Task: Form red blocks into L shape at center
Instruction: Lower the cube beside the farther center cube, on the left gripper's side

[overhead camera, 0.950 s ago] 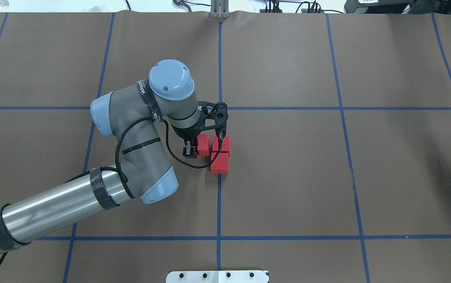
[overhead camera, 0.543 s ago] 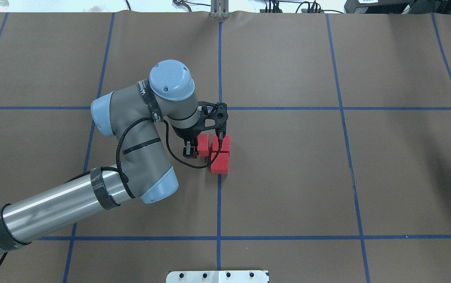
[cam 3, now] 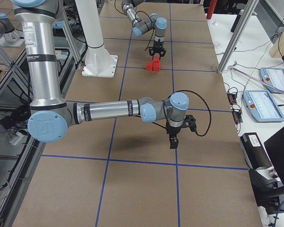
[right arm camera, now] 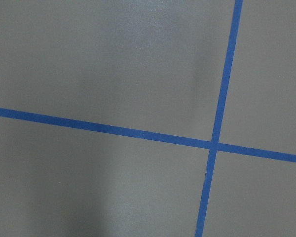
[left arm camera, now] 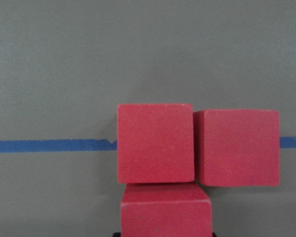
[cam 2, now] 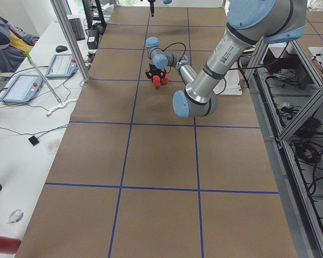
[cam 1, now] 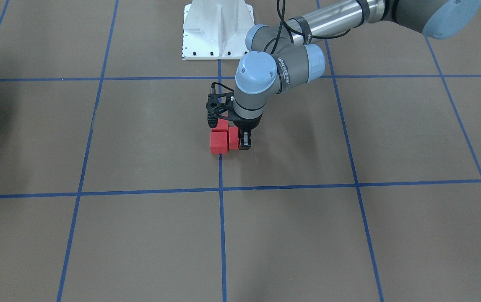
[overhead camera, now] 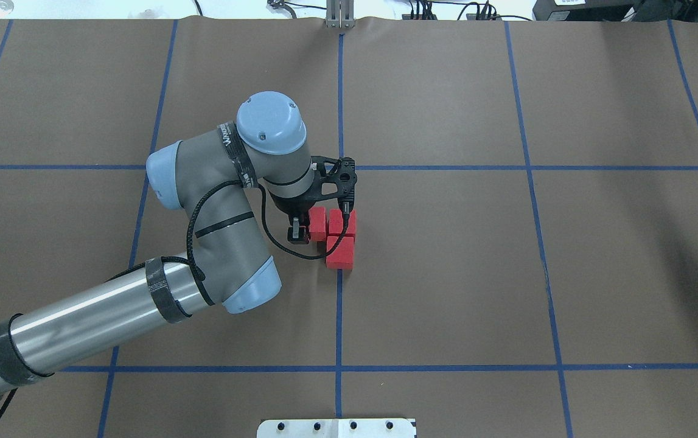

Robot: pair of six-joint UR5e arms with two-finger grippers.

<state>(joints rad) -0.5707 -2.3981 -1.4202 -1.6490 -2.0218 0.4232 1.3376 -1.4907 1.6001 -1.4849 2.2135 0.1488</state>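
We see the red blocks (overhead camera: pixel 340 250) touching in an L, two along the blue line (overhead camera: pixel 339 316), the third beside the left pincer (overhead camera: pixel 296 233), whose grip we cannot tell.

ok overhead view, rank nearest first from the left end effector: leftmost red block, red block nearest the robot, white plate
1. leftmost red block, right beside the left end effector
2. red block nearest the robot, down and right of it
3. white plate, bottom edge

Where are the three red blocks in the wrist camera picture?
Corner red block (left arm camera: pixel 155 143): left wrist view, middle of its top face.
Right-hand red block (left arm camera: pixel 237 147): left wrist view, middle of its top face.
Bottom red block (left arm camera: pixel 165 219): left wrist view, its visible face.
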